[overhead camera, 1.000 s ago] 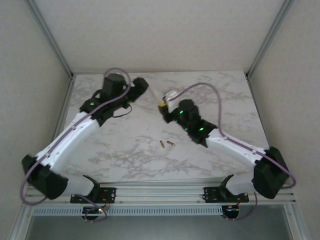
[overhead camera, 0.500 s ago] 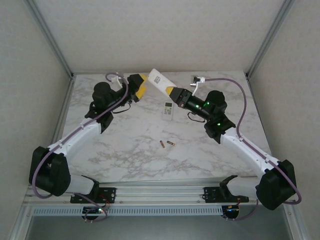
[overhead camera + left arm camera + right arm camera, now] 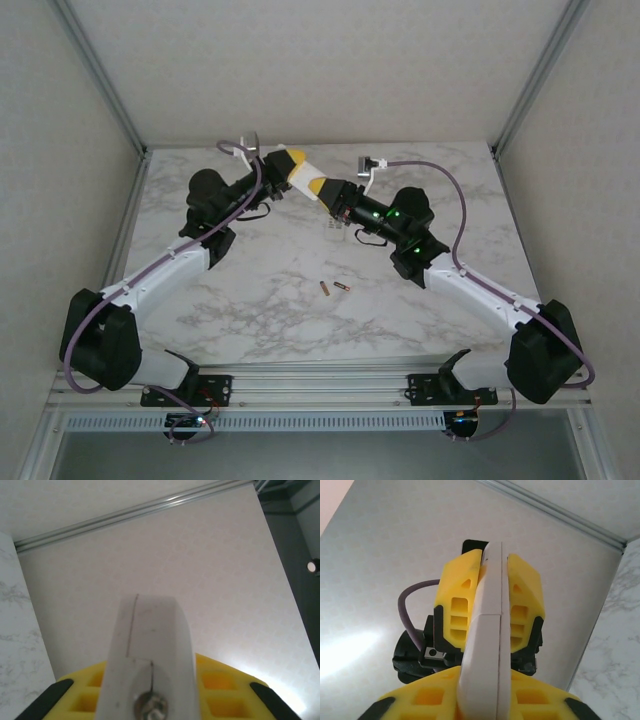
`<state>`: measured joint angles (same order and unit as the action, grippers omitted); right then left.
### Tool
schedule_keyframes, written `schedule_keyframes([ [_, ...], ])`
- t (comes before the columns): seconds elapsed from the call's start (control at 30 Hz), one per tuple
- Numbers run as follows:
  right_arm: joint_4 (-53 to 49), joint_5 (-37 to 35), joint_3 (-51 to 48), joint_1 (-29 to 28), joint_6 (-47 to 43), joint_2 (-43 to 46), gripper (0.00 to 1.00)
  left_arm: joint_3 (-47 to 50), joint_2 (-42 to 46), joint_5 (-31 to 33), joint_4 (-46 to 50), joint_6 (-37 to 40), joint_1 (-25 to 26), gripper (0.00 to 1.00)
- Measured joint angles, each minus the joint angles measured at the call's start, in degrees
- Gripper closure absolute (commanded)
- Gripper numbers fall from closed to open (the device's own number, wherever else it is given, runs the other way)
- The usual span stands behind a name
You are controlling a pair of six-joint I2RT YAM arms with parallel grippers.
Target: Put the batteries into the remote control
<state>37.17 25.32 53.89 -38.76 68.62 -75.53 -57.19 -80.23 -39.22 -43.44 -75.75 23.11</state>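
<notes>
A white remote control [image 3: 303, 171] hangs in the air over the back middle of the table, gripped at both ends. My left gripper [image 3: 292, 162] is shut on its far end and my right gripper [image 3: 322, 187] on its near end. In the right wrist view the remote [image 3: 487, 645] runs edge-on from my right gripper [image 3: 485, 705] up to the left gripper's yellow fingers [image 3: 456, 605]. In the left wrist view the remote [image 3: 150, 640] rises out of my left gripper [image 3: 150, 705]. Two small batteries [image 3: 324, 289] [image 3: 342, 287] lie side by side on the marble table [image 3: 250, 300].
A small white object with dark marks [image 3: 333, 224] lies on the table just under my right arm, partly hidden by it. Side walls and metal posts [image 3: 120, 110] close in the table. Open marble surrounds the batteries.
Both arms rose from the table. The right gripper carried the remote left to the left gripper, which now clamps its other end. The batteries have not moved.
</notes>
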Motion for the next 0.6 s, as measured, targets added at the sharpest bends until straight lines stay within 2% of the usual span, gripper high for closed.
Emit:
schedule_keyframes([
  [0.1, -4.0, -1.0, -0.8, -0.1, -1.2, 0.8, 0.48, 0.0, 0.2, 0.2, 2.4, 2.7, 0.0, 0.96],
  [0.2, -9.3, -3.7, -3.1, -0.1, -1.9, 4.1, 0.44, 0.0, 1.3, 0.9, 7.0, 7.1, 0.0, 1.0],
  [0.37, -12.6, -6.1, -3.7, -0.1, -0.6, 6.8, 0.47, -0.1, 4.0, 1.9, 11.9, 13.8, 0.2, 1.0],
  [0.6, -12.6, -4.9, 1.2, -0.8, 1.5, 0.4, 0.61, -0.5, 3.7, 3.1, 14.3, 17.0, 0.9, 1.0],
])
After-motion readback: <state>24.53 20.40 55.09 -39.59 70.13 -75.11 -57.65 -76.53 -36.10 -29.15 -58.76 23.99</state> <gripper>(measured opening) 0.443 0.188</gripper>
